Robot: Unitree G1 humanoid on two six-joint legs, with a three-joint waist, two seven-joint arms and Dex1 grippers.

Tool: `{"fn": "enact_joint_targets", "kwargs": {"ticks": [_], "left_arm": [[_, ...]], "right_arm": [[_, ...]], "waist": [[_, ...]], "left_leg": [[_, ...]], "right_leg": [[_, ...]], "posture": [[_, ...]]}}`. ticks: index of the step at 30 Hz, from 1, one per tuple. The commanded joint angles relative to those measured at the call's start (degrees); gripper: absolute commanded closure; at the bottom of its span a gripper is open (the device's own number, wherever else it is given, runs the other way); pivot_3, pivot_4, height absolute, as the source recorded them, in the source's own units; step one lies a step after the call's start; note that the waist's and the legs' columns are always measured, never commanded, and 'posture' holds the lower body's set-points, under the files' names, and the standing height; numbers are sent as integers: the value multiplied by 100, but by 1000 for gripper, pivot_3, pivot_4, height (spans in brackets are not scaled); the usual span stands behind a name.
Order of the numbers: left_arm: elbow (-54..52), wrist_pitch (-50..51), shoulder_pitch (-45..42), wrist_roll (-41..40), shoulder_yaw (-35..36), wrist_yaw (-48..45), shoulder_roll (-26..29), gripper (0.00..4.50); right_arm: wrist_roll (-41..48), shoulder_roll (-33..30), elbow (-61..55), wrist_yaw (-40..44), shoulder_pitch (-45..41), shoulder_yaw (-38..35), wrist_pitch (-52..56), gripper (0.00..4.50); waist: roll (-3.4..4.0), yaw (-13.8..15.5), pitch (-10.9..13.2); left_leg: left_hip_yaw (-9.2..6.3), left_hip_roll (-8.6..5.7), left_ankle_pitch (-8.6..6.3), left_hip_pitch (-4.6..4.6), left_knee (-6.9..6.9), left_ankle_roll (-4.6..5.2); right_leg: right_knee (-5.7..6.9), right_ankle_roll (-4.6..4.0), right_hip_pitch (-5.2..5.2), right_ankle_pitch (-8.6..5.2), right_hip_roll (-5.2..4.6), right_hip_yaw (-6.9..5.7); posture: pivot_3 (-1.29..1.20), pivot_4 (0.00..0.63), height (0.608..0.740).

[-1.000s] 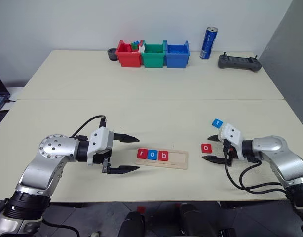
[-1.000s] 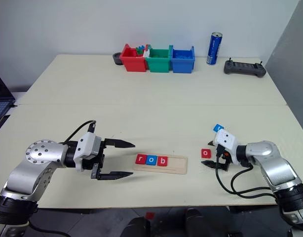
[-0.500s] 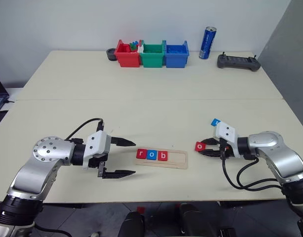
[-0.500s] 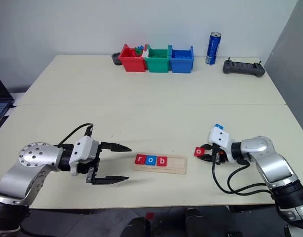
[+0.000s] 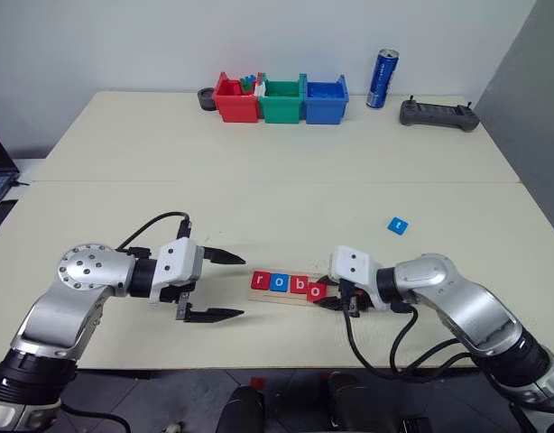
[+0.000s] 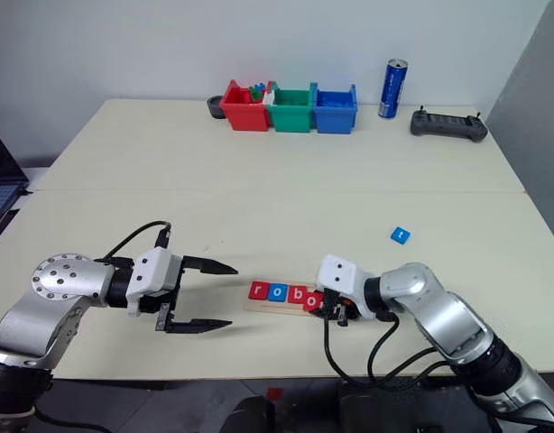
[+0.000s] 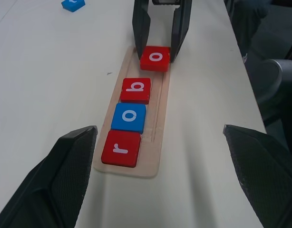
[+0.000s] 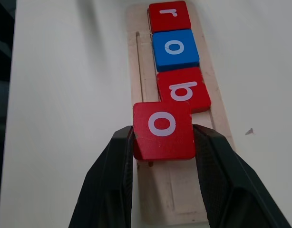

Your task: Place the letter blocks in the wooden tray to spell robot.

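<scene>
Head camera: right gripper [image 5: 336,300] has carried the red "o" tile [image 5: 317,291] from the bare table to the wooden tray [image 5: 295,290], clamped between its fingers; blue "t" tile [image 5: 398,225] lies well apart. Left wrist: left gripper [image 5: 221,284] gapes empty. Right wrist: tiles read "r", "o", "b", then the held "o", slightly askew.

pale table [image 5: 259,171] – white wall [image 5: 169,45] behind
</scene>
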Motion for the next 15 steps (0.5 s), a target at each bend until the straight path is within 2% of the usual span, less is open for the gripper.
{"fn": "enact_joint_targets", "kwargs": {"ticks": [1,14,15], "left_arm": [[-46,-56,-65,-14,50,-18,2,0],[182,-388,153,21,136,-62,-24,0],[212,-432,175,25,140,-69,-21,0]], "right_arm": [[-101,24,21,-31,-160,38,-82,3064],[-292,-17,318,106,-263,172,-345,3064],[-290,-22,315,123,-263,171,-350,2714]], "waist": [[0,0,0],[0,-1,0],[0,-1,0]], "left_leg": [[0,0,0,0,0,0],[-1,0,0,0,-1,0],[-1,0,0,0,0,0]], "right_leg": [[0,0,0,0,0,0],[0,0,0,0,0,-1],[0,0,0,0,0,-1]], "posture": [[0,150,740],[0,150,740],[0,150,740]]}}
